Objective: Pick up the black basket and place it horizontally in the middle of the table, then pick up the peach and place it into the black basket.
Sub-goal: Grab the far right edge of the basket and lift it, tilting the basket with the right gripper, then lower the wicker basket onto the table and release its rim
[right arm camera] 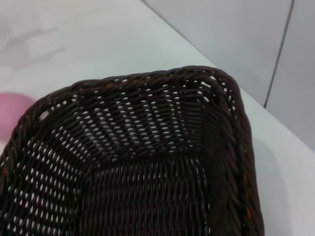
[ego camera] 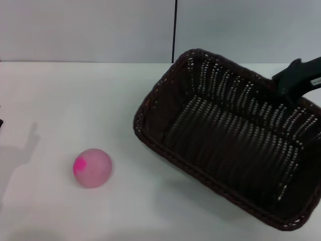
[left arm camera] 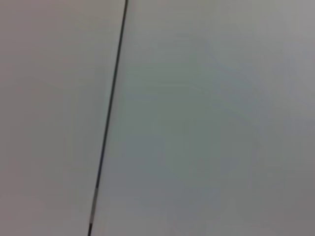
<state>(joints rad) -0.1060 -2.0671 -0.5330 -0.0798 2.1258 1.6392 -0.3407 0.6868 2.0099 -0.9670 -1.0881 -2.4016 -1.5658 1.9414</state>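
Note:
The black basket [ego camera: 225, 145] lies on the right side of the white table [ego camera: 75, 95], turned at a slant, open side up and empty. My right gripper [ego camera: 290, 89] is at the basket's far right rim, its black body overlapping the braided edge. The right wrist view looks down into the basket [right arm camera: 147, 162] from close up, with one corner of the rim nearest. The peach [ego camera: 93, 168], pale pink with a magenta blotch, rests on the table left of the basket and apart from it; a sliver of it shows in the right wrist view [right arm camera: 12, 113]. My left gripper is out of view.
A grey wall with a dark vertical seam [ego camera: 175, 30] stands behind the table; the left wrist view shows only that wall and its seam [left arm camera: 108, 118]. An arm's shadow [ego camera: 20, 155] falls on the table at the left.

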